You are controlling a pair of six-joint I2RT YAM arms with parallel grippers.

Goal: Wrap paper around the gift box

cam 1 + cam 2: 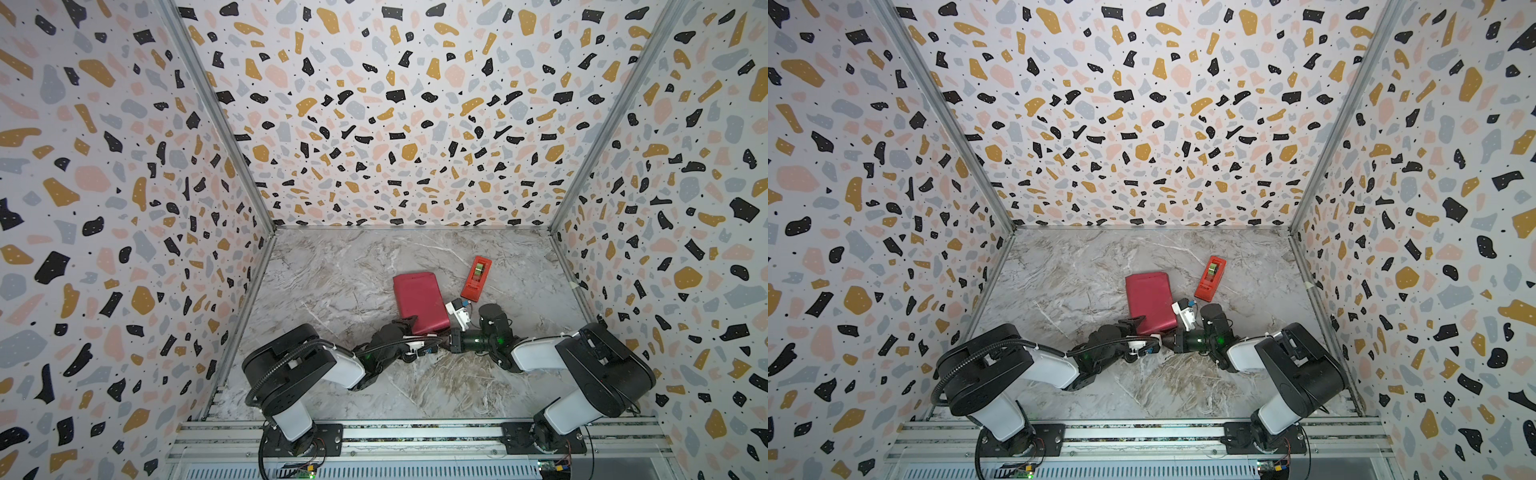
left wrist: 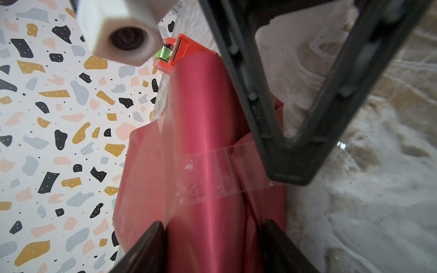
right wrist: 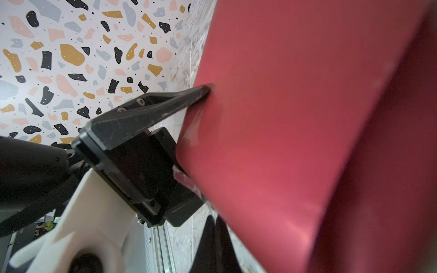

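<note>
The box (image 1: 420,301), in red paper (image 1: 1148,297), is lying mid-bench (image 1: 332,270), long axis running near to far with the near end skewing slightly right; the dispenser (image 1: 476,278) is sitting just right of its far end, and bare bench is stretching left and far. The left claw (image 2: 212,223) is clamping the near end between half-spread fingers, while the right claw (image 2: 289,173), closed and empty, is reaching in at that end. Only the left wrist view is showing clear tape (image 2: 212,175) crossing the folded flaps.
</note>
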